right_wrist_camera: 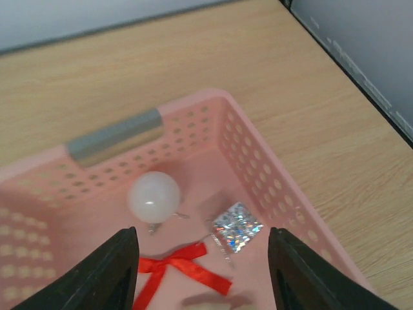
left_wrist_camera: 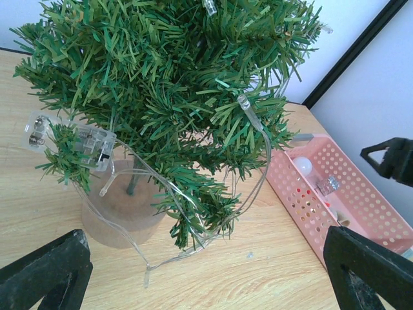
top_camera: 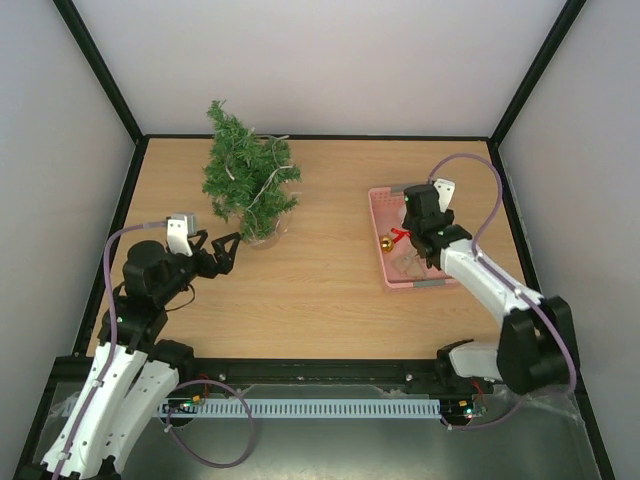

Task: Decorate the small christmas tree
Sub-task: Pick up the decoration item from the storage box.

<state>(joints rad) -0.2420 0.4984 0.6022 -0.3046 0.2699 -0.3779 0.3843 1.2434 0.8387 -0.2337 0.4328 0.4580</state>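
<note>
We log the tree point(top_camera: 247, 180) standing on its base on the worktop point(top_camera: 320, 300), a clear light string point(left_wrist_camera: 261, 148) draped through its branches. Left end effector point(top_camera: 228, 252) sits just near-left of the tree base, fingers spread, empty. Well right of the tree we note a pink basket point(top_camera: 383, 268). The right end effector point(right_wrist_camera: 201, 232) hangs over it, spread, above a white ball point(right_wrist_camera: 153, 196), red bow point(right_wrist_camera: 184, 271) and silver ornament point(right_wrist_camera: 237, 226).
</note>
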